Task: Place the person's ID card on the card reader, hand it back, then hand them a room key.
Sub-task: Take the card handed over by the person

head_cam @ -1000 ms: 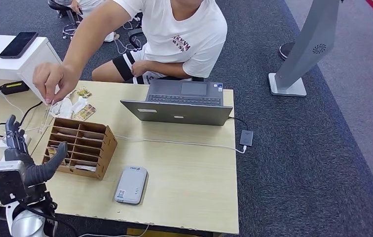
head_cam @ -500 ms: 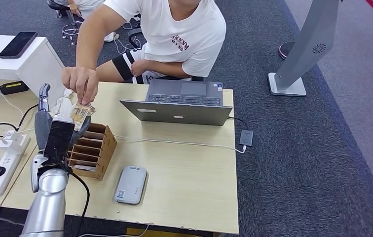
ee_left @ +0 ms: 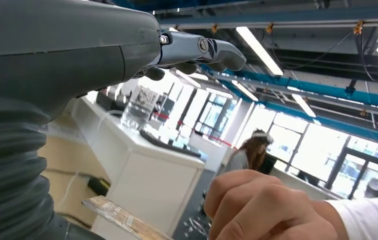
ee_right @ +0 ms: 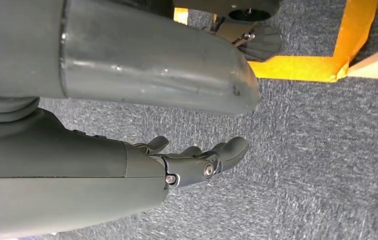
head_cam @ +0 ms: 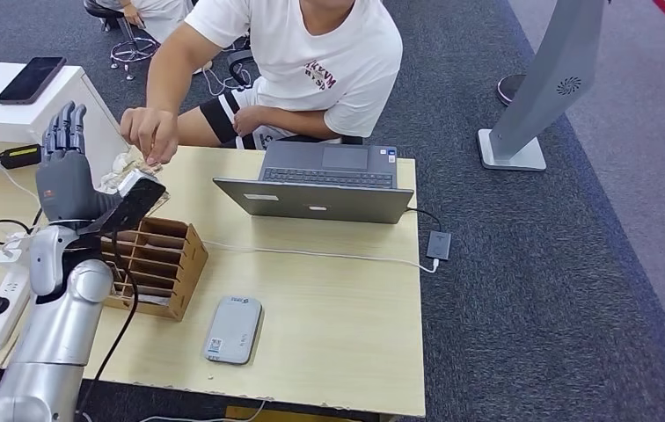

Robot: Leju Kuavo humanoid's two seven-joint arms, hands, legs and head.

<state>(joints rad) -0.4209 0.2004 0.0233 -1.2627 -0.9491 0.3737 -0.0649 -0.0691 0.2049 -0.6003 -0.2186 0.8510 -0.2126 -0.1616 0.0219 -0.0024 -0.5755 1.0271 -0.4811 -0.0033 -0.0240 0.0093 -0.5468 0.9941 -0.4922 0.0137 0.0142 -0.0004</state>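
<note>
Two hands meet at the far left corner of the surface (head_cam: 329, 299): the robot's left hand (head_cam: 65, 180) is raised, fingers (head_cam: 63, 130) straight up and spread, holding nothing, just beside the person's hand (head_cam: 147, 134). That hand hovers over cards by the wooden rack (head_cam: 149, 264); the left wrist view shows a card (ee_left: 122, 219) edge-on below it, whether the ID I cannot tell. The reader (head_cam: 233, 329) lies bare near the front edge, so by my read nothing is scanned; pickup, scan, return and key all remain. Right hand (ee_right: 197, 160) hangs over the floor, fingers loosely parted, empty.
</note>
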